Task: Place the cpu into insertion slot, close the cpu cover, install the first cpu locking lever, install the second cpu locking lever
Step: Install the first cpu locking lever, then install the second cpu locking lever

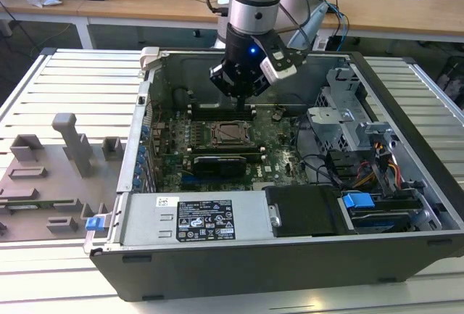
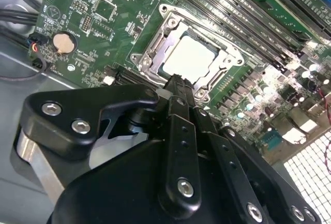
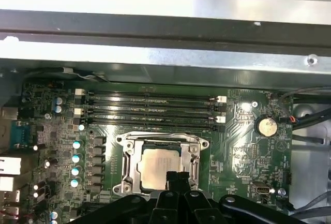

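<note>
Hovering inside the open computer case, my end effector hangs just above the motherboard, over the cpu in the insertion slot. Its two black fingers are drawn together with no gap that I can see between them, and they grip nothing.

The cpu lies flat in the insertion slot, its pale silvery top plate showing in both wrist views. The cpu cover lies down around it, the chip visible through the large window in the metal frame. I cannot tell how the locking levers along the frame's sides stand.

In the second wrist view my fingertips sit just beside one edge of the cpu; whether they touch it I cannot tell. A round coin cell battery sits on the board, well apart from the socket.
</note>
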### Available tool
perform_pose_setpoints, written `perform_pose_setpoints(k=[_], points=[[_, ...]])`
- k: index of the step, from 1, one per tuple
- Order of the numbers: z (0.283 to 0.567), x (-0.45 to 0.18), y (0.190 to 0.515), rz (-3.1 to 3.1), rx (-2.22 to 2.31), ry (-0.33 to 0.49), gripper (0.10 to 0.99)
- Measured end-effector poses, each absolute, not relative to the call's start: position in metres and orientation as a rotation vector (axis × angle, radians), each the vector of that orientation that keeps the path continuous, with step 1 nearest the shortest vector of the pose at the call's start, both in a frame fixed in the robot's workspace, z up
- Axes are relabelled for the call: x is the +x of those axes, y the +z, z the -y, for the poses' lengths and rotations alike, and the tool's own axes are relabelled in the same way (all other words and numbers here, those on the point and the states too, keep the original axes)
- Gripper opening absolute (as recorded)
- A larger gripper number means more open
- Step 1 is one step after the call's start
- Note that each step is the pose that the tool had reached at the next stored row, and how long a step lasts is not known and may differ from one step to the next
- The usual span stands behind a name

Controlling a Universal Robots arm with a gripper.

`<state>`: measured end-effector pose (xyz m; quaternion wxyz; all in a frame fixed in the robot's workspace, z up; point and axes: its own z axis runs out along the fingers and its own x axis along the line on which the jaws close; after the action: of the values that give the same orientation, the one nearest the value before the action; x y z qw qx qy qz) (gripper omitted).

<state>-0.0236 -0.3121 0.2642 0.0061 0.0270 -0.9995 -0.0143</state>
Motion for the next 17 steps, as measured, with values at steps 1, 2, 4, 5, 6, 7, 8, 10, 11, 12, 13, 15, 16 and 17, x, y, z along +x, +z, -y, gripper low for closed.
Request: perform_pose_setpoints(k=[1, 2, 4, 5, 6, 7, 8, 10, 11, 12, 13, 15, 16, 17], points=[[0.3121, -0.0236, 0.2644, 3.128, 0.084, -0.045, 0.106], [0.3121, -0.0236, 0.2644, 3.128, 0.084, -0.045, 0.106], [0.3121, -0.0236, 0.2646, 3.128, 0.084, -0.045, 0.106], [0.3121, -0.0236, 0.2647, 3.128, 0.084, -0.045, 0.106], [0.3121, -0.0236, 0.2647, 3.128, 0.084, -0.045, 0.106], [0.3121, -0.0236, 0.2647, 3.128, 0.084, -0.045, 0.106], [0.3121, -0.0236, 0.2647, 3.128, 0.085, -0.045, 0.106], [0.3121, -0.0236, 0.2647, 3.128, 0.084, -0.045, 0.106], [0.3121, -0.0236, 0.2647, 3.128, 0.084, -0.045, 0.106], [0.3121, -0.0236, 0.2648, 3.128, 0.084, -0.045, 0.106], [0.3122, -0.0236, 0.2649, 3.128, 0.084, -0.045, 0.106], [0.3134, -0.0236, 0.2648, 3.128, 0.085, -0.045, 0.106], [0.314, -0.0236, 0.2648, 3.128, 0.084, -0.045, 0.106], [0.3151, -0.0236, 0.2648, 3.128, 0.084, -0.045, 0.106]])
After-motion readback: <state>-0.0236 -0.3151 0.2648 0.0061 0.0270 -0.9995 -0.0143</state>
